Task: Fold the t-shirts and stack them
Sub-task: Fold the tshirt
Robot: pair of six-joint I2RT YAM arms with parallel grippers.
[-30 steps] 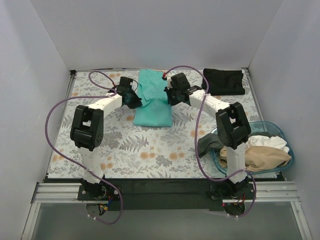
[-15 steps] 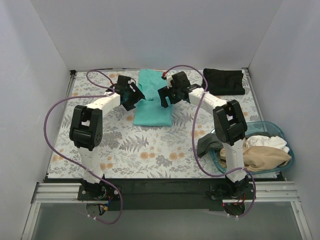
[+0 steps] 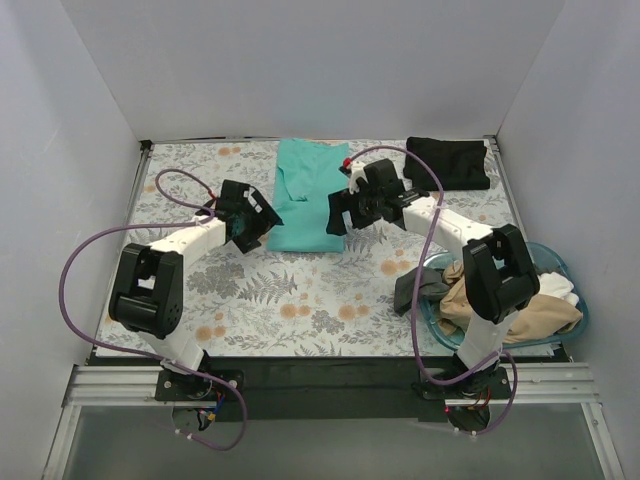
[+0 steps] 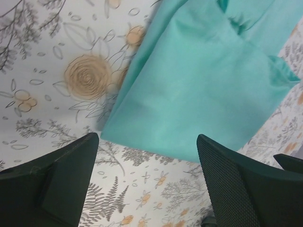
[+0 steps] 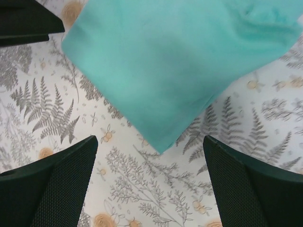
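A bright teal t-shirt (image 3: pixel 305 195) lies folded into a long strip on the floral tablecloth, running from the back edge toward the middle. My left gripper (image 3: pixel 250 225) hovers open at its near left corner, and the left wrist view shows the teal t-shirt (image 4: pixel 203 90) just beyond my empty left gripper (image 4: pixel 147 189). My right gripper (image 3: pixel 340 215) is open at the near right corner. In the right wrist view the teal t-shirt's corner (image 5: pixel 175 61) points between the spread fingers of my right gripper (image 5: pixel 149 189). A folded black t-shirt (image 3: pixel 448 162) lies at the back right.
A translucent blue basket (image 3: pixel 557 258) at the near right holds tan (image 3: pixel 520 315) and white (image 3: pixel 545 285) shirts. A dark grey shirt (image 3: pixel 415 288) hangs over its left rim. White walls close the table on three sides. The left gripper's finger (image 5: pixel 23 21) shows in the right wrist view.
Both grippers have opened and let go of the teal t-shirt. They have drawn back from its sides toward its near corners. The shirt now lies flat.
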